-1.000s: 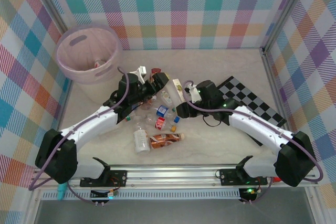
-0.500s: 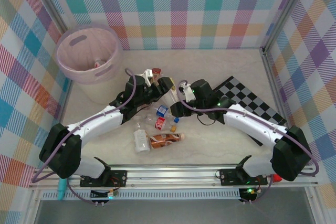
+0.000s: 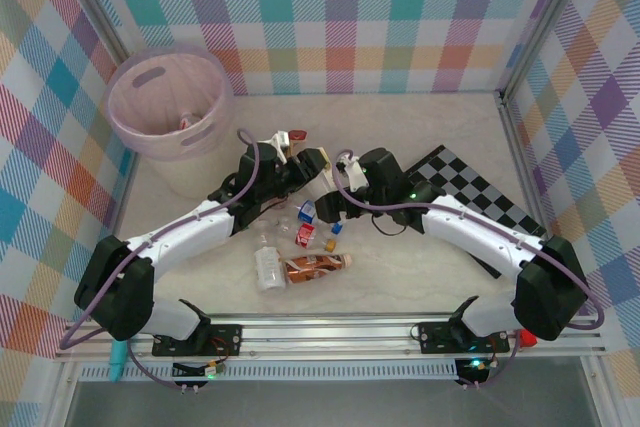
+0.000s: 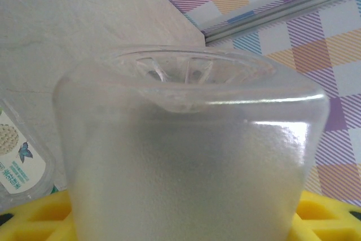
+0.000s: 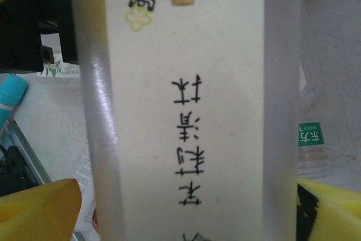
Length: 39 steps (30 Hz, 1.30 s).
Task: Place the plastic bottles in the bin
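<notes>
The pale pink bin [image 3: 128, 119] stands at the far left with one red-labelled bottle [image 3: 188, 123] inside. My left gripper [image 3: 289, 150] is shut on a clear bottle [image 4: 192, 156], its ribbed base facing the wrist camera between the yellow pads [image 4: 330, 213]. My right gripper [image 3: 330, 193] stands open around a bottle with a cream label [image 5: 186, 111], one yellow pad [image 5: 39, 207] on each side. Several more plastic bottles lie in front: a brown one [image 3: 315, 267], a clear one [image 3: 268, 269] and small ones with blue [image 3: 307, 211] and red [image 3: 304, 235] labels.
A black-and-white checkered mat [image 3: 480, 197] lies at the right. Checked walls and metal posts close the table on three sides. A labelled bottle [image 4: 20, 162] lies beside the left gripper, and a clear bottle with a green label [image 5: 316, 134] lies beside the right gripper.
My left gripper moved right and closed on the clear bottle. My right gripper moved left toward the pile and opened around the cream-labelled bottle.
</notes>
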Available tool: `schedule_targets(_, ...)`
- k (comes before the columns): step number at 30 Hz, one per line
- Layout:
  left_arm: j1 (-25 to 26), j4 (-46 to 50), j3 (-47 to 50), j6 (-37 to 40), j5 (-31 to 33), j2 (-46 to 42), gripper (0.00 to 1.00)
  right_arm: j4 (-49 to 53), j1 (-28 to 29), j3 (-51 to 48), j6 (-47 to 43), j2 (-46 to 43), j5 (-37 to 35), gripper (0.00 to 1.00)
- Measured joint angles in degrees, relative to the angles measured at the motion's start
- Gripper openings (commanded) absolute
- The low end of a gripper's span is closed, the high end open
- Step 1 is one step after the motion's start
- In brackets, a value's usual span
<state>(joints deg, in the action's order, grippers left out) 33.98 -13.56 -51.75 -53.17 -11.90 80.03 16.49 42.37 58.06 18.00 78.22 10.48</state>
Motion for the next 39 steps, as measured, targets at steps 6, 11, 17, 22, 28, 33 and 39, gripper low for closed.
schedule_targets(6,-0.8,3.8,-4.6,2.4,0.5,0.0,0.58,6.7,-1.4,1.6,-2.9,-4.4,-1.9,1.00)
schedule_targets(11,-1.9,7.7,-9.6,4.9,0.6,0.0,0.55,8.5,-5.9,1.2,-2.5,-9.5,-3.7,1.00)
schedule_targets(17,-6.6,13.2,-15.6,7.5,0.4,-0.3,0.54,9.3,-11.9,-1.8,0.9,-10.3,-8.0,1.00)
schedule_targets(22,-13.5,17.8,-22.1,9.3,-0.6,-1.9,0.52,10.9,-14.7,-4.1,1.3,-10.3,-8.9,1.00)
schedule_targets(28,-23.8,21.1,-29.1,10.0,-3.1,-5.2,0.42,11.0,-15.1,-4.2,1.3,-10.3,-8.4,1.00)
schedule_targets(33,-32.9,22.7,-32.1,9.7,-4.8,-7.2,0.34,10.3,-15.1,-4.9,1.3,-8.8,-7.0,0.99)
schedule_targets(39,-40.2,23.2,-35.1,9.2,-4.7,-6.7,0.26,10.1,-15.1,-5.7,1.3,-6.1,-6.3,0.99)
